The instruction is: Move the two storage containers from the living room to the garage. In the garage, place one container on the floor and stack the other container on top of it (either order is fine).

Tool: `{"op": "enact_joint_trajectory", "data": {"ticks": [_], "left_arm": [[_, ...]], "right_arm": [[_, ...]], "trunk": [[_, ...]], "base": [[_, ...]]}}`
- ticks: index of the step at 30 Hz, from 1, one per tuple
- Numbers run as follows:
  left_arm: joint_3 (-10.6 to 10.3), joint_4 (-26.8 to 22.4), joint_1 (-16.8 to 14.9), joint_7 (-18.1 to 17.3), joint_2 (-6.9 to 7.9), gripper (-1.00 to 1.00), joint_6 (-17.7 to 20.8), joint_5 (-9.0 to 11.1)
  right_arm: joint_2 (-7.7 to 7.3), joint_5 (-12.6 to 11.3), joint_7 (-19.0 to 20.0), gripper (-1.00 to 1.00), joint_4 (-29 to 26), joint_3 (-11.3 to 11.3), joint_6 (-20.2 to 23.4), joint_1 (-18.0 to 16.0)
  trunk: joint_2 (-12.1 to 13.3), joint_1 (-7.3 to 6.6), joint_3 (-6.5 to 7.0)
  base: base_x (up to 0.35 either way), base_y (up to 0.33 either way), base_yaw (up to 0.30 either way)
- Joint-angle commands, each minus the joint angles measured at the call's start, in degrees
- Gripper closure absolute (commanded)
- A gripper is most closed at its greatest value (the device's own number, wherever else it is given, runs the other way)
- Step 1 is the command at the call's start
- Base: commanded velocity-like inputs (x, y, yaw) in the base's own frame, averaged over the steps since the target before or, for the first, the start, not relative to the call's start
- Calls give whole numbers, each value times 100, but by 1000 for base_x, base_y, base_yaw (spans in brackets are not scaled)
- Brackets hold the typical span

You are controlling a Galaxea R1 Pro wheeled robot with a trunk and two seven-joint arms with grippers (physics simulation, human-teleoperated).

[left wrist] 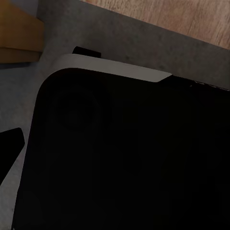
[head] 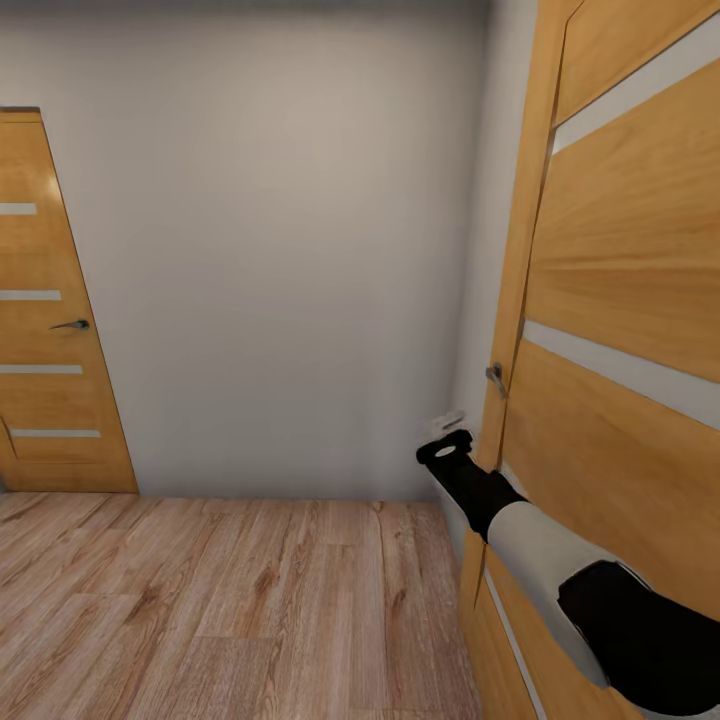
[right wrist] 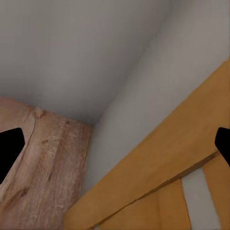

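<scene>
The storage containers are out of view. My right arm reaches forward along a wooden door (head: 620, 300) at the right. Its gripper (head: 445, 447) hangs just below and left of the door's metal handle (head: 495, 378), close to the door's edge. In the right wrist view the gripper (right wrist: 115, 143) is open and holds nothing; behind it lie the door edge, a white wall corner and the plank floor. In the left wrist view one fingertip (left wrist: 9, 148) stands far out to the side, beside my own dark body (left wrist: 124, 158).
I stand in a small hallway with a light wood plank floor (head: 230, 600) and a white wall (head: 280, 250) ahead. A second wooden door (head: 50, 330), shut, is at the far left. A rough grey strip (left wrist: 120, 38) borders wood planks in the left wrist view.
</scene>
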Motion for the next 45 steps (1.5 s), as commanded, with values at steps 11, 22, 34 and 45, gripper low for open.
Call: {"op": "enact_joint_trajectory", "data": {"ticks": [11, 22, 34, 45], "left_arm": [[42, -5, 3, 6, -3, -100, -10, 9], [45, -5, 3, 6, -3, -100, -10, 9], [47, -3, 3, 6, -3, -100, -10, 12], [50, -1, 3, 6, -3, -100, -10, 17]], "right_arm": [[380, -652, 588, -100, 2332, 25, -896, 479], [233, -729, 820, -100, 2443, 38, -1237, 2901], [-67, -739, 1219, -100, 2445, 39, -1840, 4023], [-585, -669, 1190, -100, 2445, 61, -2467, 5318]], "trunk": [[-3, 0, -6], [-3, 0, -6], [-3, 0, -6], [-3, 0, -6]], "base": [[0, 0, 0], [0, 0, 0], [0, 0, 0], [0, 0, 0]]}}
